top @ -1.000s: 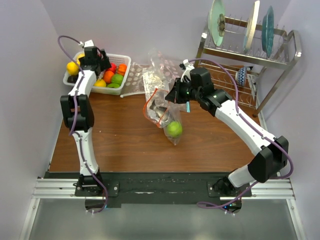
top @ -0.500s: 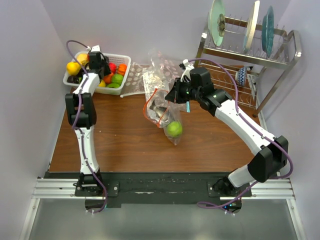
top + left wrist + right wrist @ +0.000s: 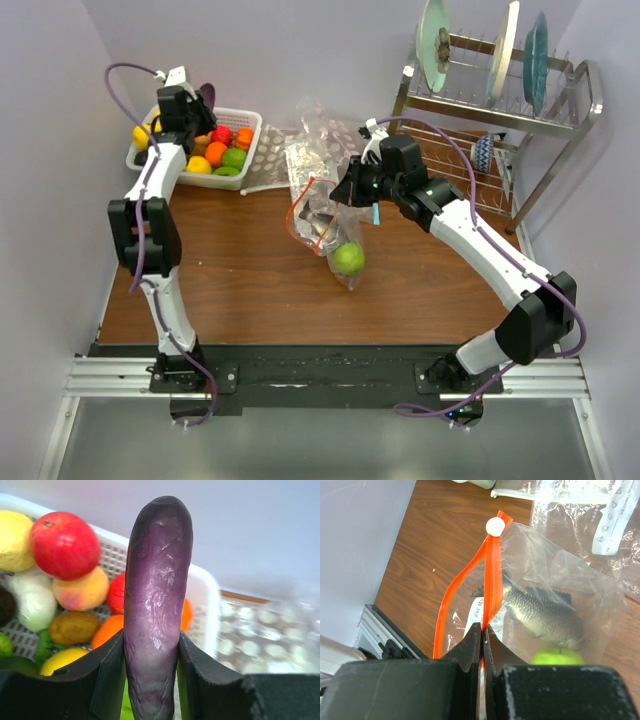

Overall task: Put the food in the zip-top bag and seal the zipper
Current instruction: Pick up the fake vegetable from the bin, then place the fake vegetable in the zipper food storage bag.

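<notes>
Held purple eggplant (image 3: 157, 605) in left jaws over basket (image 3: 206, 582); pinched orange zipper (image 3: 491, 580) of bag (image 3: 560, 575) in right jaws, fully closed.

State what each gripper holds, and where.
Left gripper: purple eggplant, clamped near one end. Right gripper: zip-top bag, pinched by one side of its zipper.

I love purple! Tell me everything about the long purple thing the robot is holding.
The eggplant is a long, glossy, dark purple toy, plastic-looking, with a rounded tip and faint scuffs. It points straight out of the left gripper, pinched between its black fingers, near the white basket of other toy food. Nothing else touches it.
</notes>
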